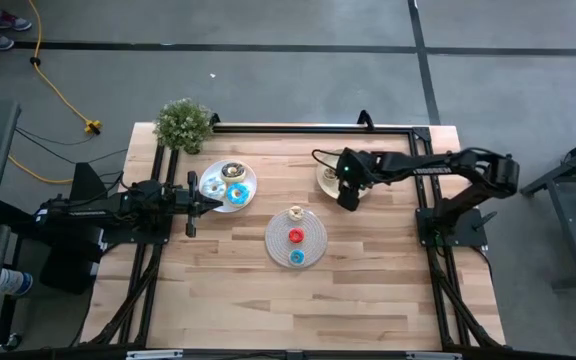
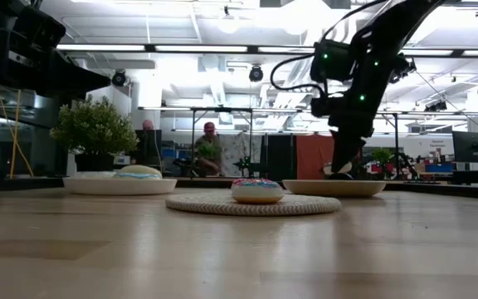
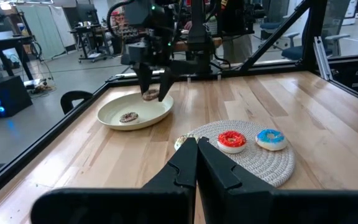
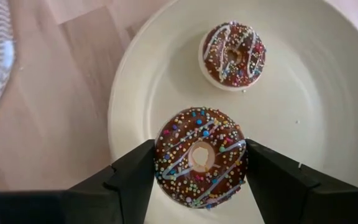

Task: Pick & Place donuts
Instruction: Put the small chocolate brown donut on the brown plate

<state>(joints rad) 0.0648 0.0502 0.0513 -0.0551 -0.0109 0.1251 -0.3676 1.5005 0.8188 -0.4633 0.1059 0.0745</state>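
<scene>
The right gripper (image 4: 201,163) is over the cream plate (image 1: 329,178) at the far right part of the table (image 1: 368,300). Its two fingers (image 4: 126,171) press on both sides of a dark brown donut (image 4: 200,157) with coloured sprinkles and pale stripes, so the jaws grasp this donut. In the left wrist view the same gripper (image 3: 152,94) hangs just above the plate (image 3: 114,117) with the donut between the tips; whether the donut touches the plate is not possible to tell. A smaller brown donut (image 4: 233,55) lies on the plate near it, not touching it.

The left gripper (image 1: 190,206) waits at the left side of the table, beside the white plate (image 1: 249,192), and its jaws are clenched together with nothing between them. On the white plate lie a blue-iced donut (image 1: 236,194), a white-iced donut (image 1: 213,184) and another dark one (image 1: 233,170).

The round grey mat (image 1: 311,243) is in the middle of the table, between the two plates. On it are a red mini donut (image 3: 232,140), a blue mini donut (image 3: 270,138) and a cream mini donut (image 1: 295,212), each one apart from the others. A small green plant (image 1: 184,124) stands at the far left corner of the table.
</scene>
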